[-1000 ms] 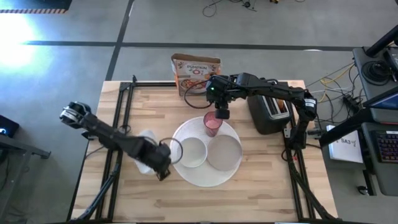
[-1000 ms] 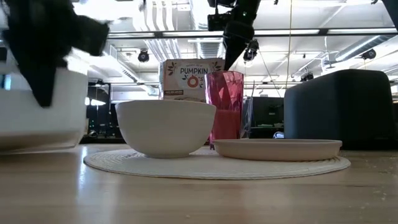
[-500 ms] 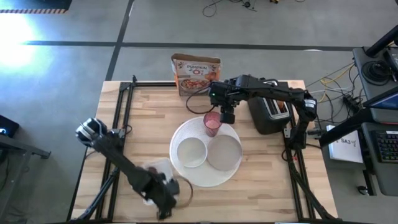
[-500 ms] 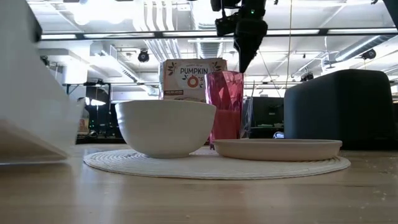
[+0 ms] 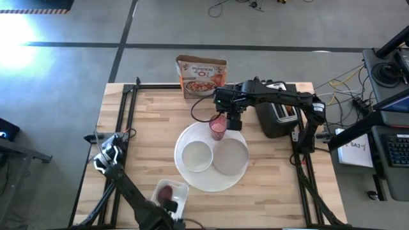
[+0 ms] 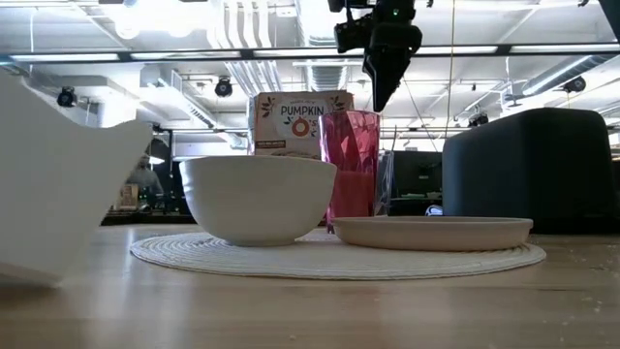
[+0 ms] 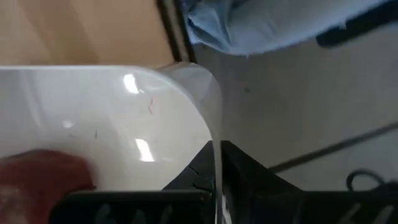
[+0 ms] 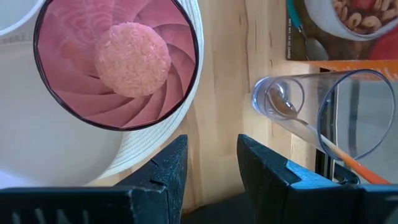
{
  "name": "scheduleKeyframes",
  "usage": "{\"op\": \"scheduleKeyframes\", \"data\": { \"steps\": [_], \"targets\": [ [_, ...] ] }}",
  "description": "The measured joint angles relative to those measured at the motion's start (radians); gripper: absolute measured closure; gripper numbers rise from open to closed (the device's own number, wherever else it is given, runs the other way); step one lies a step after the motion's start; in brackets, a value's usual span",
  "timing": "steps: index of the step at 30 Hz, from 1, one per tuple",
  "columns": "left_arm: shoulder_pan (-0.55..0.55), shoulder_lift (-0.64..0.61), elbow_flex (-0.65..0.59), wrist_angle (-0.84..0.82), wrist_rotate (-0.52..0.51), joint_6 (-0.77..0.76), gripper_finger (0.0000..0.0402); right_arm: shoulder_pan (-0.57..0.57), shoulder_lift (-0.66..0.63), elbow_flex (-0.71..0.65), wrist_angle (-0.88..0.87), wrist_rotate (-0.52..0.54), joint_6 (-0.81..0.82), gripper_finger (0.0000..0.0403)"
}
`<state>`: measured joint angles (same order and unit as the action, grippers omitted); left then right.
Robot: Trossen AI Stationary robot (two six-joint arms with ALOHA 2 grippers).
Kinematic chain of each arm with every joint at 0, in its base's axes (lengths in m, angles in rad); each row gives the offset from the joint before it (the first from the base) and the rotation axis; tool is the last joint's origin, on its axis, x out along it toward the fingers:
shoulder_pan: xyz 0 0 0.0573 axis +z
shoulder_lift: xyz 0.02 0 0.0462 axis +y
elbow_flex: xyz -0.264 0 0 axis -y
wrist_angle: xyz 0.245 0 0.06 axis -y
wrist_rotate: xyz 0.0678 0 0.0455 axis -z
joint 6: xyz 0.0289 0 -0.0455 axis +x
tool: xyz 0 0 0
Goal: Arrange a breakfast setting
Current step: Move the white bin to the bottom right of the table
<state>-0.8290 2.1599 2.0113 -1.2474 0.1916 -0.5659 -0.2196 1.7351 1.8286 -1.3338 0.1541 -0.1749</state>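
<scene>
Hovering above pink cup (image 5: 218,127), right gripper (image 5: 232,121) parted, left gripper (image 5: 171,206) clamping white tray (image 5: 172,191)

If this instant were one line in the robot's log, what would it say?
left gripper: gripping white tray rim, dark-red fruit inside, near table edge | right gripper: open above pink cup on big plate

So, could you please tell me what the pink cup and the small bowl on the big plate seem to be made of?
The pink cup looks like translucent tinted plastic or glass: light passes through its wall, and swirled ribs show inside. The small bowl looks like glazed ceramic, opaque white and smooth with a soft sheen, though melamine cannot be ruled out. The big plate has a ribbed, matte rim.
</scene>
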Motion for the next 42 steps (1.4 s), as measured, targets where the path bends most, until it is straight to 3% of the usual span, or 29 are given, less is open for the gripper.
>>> {"op": "scheduleKeyframes", "data": {
  "steps": [7,17,33,42],
  "targets": [
    [-0.006,0.071,0.138,-0.094,-0.058,0.143,0.0402,-0.001,0.0,0.0,0.008,0.003,-0.019,0.028],
    [-0.003,0.066,0.087,-0.117,-0.156,0.466,0.0402,-0.001,0.0,0.0,0.017,0.004,-0.043,0.0276],
    [0.03,0.065,0.019,-0.083,-0.303,0.778,0.0402,-0.001,0.0,0.0,0.174,0.004,-0.044,0.0275],
    [0.066,0.063,0.016,0.085,-0.322,0.934,0.0402,-0.001,0.0,0.0,0.296,0.004,-0.044,0.0277]
  ]
}}
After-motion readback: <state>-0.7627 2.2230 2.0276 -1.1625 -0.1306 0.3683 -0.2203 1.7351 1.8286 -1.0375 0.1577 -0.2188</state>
